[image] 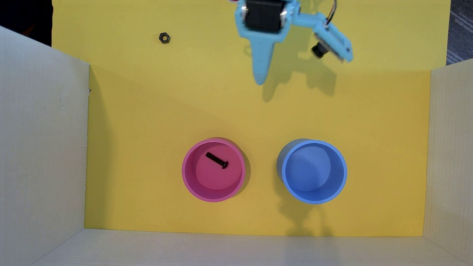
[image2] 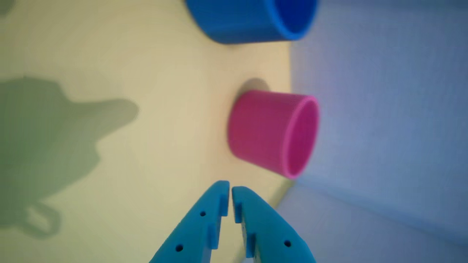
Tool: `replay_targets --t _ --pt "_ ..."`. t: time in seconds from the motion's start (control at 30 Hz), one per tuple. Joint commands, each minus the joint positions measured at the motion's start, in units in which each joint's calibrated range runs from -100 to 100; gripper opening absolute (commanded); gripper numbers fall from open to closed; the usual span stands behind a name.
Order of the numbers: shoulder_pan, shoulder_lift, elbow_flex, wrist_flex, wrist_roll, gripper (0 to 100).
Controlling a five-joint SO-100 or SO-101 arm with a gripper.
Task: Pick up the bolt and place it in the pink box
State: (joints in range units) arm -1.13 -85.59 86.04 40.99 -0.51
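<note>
The bolt point(image: 216, 160) lies flat on the floor of the pink box point(image: 186, 176), apparently delivered, so the end effector point(image2: 230, 190), pressed together and empty, hangs well apart from that box.

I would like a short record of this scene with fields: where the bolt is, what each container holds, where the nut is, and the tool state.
bolt: lying flat inside the pink box
blue container: empty, right of the pink one in the overhead view
nut: on the yellow surface, far from both containers
tool: shut, holding nothing, away from the containers
</note>
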Motion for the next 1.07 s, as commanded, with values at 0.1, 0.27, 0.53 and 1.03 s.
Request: replay_targets --t 0.1,0.27,0.53,1.03 --pt "-2.3 -12.6 8.3 10.9 -0.1 1" --pt "-2.4 -13.1 10.9 15.9 -0.3 1" --pt "-2.5 -13.1 8.2 24.5 -0.3 1" --pt "-2.4 -13.1 8.1 25.6 -0.6 1"
